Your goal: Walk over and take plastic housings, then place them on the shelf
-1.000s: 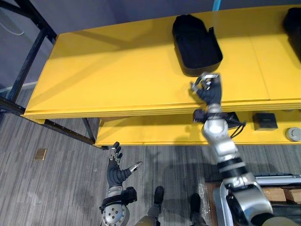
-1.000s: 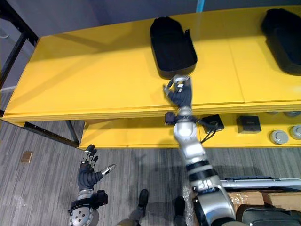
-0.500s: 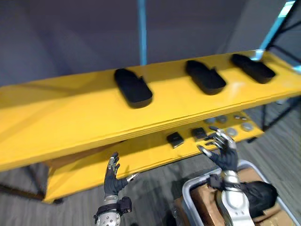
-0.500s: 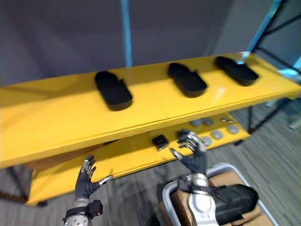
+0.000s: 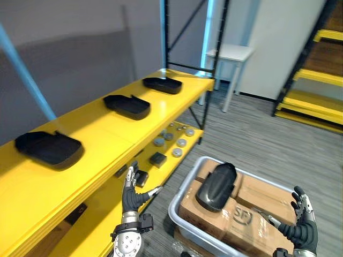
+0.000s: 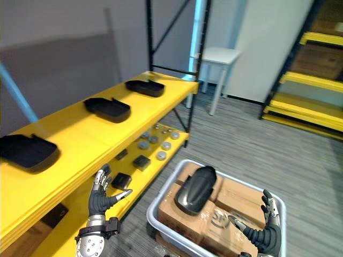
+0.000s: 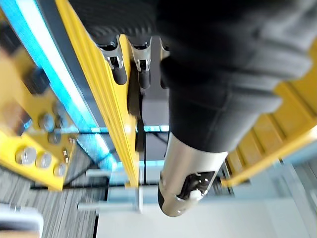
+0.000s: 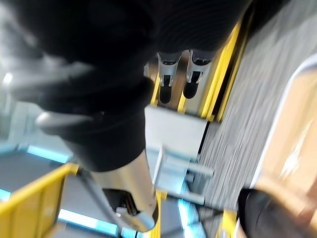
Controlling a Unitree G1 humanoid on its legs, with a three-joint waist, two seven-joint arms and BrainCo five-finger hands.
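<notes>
Grey carpet (image 5: 257, 139) surrounds a yellow shelf (image 5: 99, 124) carrying three housings (image 5: 127, 105). We locate the next plastic housing (image 5: 217, 186) atop cartons (image 5: 262, 201) in the grey bin (image 5: 177, 206), between both hands. We see the left hand (image 5: 131, 197) and right hand (image 5: 301, 227) spread, holding nothing. We advise lowering both, one on each flank, before lifting.

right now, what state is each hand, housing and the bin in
left hand: open, empty
right hand: open, empty
grey bin: loaded with cardboard boxes
loose housing: lying on those boxes, untouched
near shelf housing: set on top shelf
middle shelf housing: same
far shelf housing: same
</notes>
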